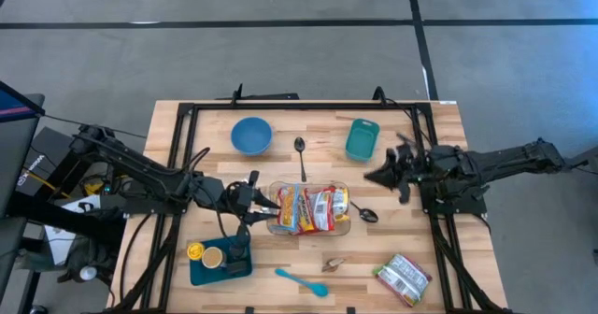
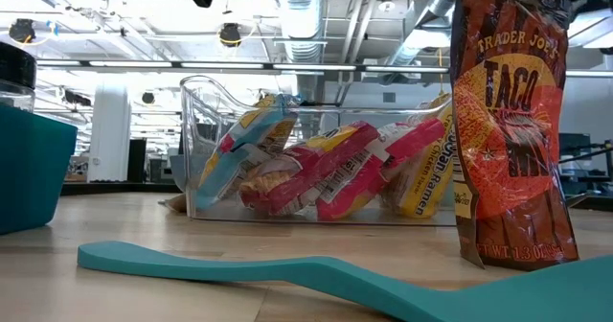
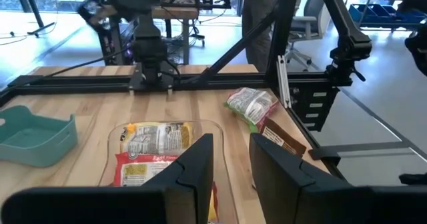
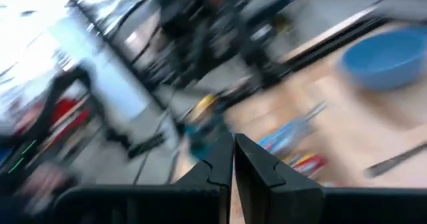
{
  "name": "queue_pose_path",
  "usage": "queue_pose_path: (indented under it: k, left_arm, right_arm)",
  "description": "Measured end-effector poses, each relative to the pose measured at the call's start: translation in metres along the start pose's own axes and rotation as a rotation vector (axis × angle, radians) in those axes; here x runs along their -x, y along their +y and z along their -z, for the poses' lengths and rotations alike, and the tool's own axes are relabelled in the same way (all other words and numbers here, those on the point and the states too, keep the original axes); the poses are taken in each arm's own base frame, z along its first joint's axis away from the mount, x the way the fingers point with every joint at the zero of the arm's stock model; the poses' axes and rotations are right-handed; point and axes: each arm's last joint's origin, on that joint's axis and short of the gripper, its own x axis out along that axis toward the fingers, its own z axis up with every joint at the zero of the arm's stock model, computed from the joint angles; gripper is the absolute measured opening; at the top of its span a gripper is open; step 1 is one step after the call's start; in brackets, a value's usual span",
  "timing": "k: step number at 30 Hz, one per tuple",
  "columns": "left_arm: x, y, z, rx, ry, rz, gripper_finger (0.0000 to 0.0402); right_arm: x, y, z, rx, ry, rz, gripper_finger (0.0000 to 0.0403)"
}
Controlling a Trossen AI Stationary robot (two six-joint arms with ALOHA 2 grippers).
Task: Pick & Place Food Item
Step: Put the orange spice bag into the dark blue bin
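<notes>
We see ramen packets (image 1: 310, 208) already lying in the clear bin (image 1: 342, 191) at table centre. At its nine o'clock, our left gripper (image 1: 264, 202) hovers empty, slightly parted. At three o'clock, our right gripper (image 1: 374, 177) moves pinched closed, empty.

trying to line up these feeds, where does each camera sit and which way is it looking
High view: overhead, straight down on the table; both arms show, left hand at the clear bin, right hand beside it.
Low view: table height, level across; a gripper tip at the top edge, teal spatula and taco bag close up.
Left wrist view: on the left arm, over the bin toward the far frame; own fingers slightly apart, nothing between them.
Right wrist view: on the right arm, blurred; own fingers shut, blue bowl ahead.
Shared: the ramen packets show in the high, low and left wrist views.
</notes>
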Motion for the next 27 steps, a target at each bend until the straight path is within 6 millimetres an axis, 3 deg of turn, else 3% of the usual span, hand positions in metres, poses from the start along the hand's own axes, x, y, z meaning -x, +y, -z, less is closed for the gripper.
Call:
queue_pose_path:
  k: [3,9,27]
  left_arm:
    - [0.000,0.000,0.000,0.000,0.000,0.000,0.0092]
    - [0.000,0.000,0.000,0.000,0.000,0.000,0.0092]
    - [0.000,0.000,0.000,0.000,0.000,-0.001,0.0092]
  right_arm:
    - [-0.007,0.009,0.013,0.018,0.097,-0.060,0.0010]
    - [-0.027,0.021,0.044,0.127,0.241,-0.010,0.0002]
    - [-0.069,0.072,0.092,0.465,0.528,0.099,0.0001]
